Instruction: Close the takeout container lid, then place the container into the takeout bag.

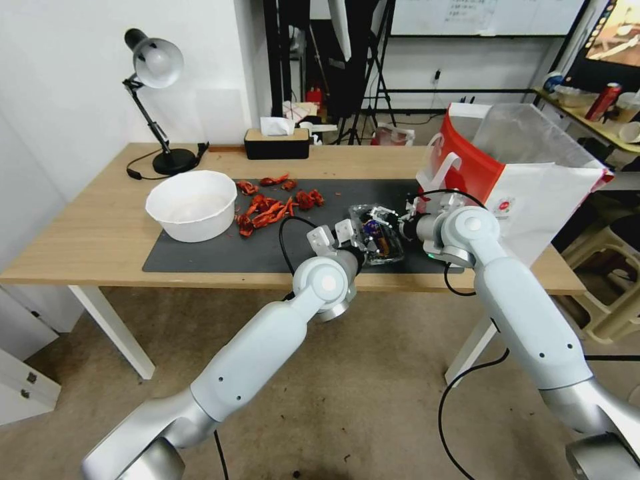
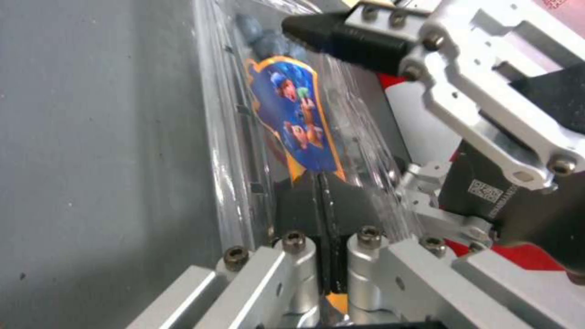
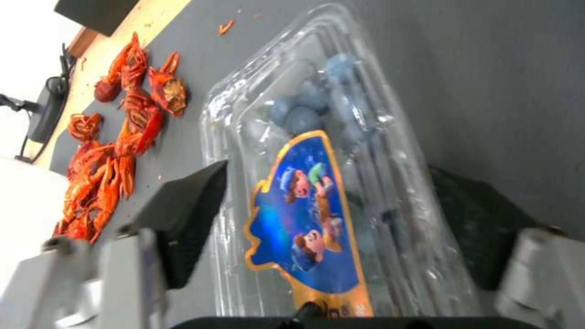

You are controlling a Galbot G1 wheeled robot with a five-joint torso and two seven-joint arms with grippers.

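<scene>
The takeout container [image 1: 379,239] lies on the dark mat, blueberries [image 3: 305,114] showing through the clear plastic. Its lid [image 3: 305,219], bearing a blue cartoon label, lies down over the berry tray; whether it has latched I cannot tell. My left gripper [image 1: 347,235] is over the middle of the lid, and its fingers [image 2: 292,256] are shut, their tips at the label's lower end. From the right, my right gripper [image 1: 392,223] stands open, its black pads [image 3: 183,210] straddling the container without squeezing it. The takeout bag [image 1: 533,180], white with a red side panel, stands open at the table's right end.
On the left of the mat [image 1: 220,257] stands a white bowl [image 1: 191,203], with red crayfish [image 1: 270,207] scattered beside it. A desk lamp [image 1: 157,67] and a tissue box [image 1: 277,143] stand along the back edge. The table's front edge runs just below the container.
</scene>
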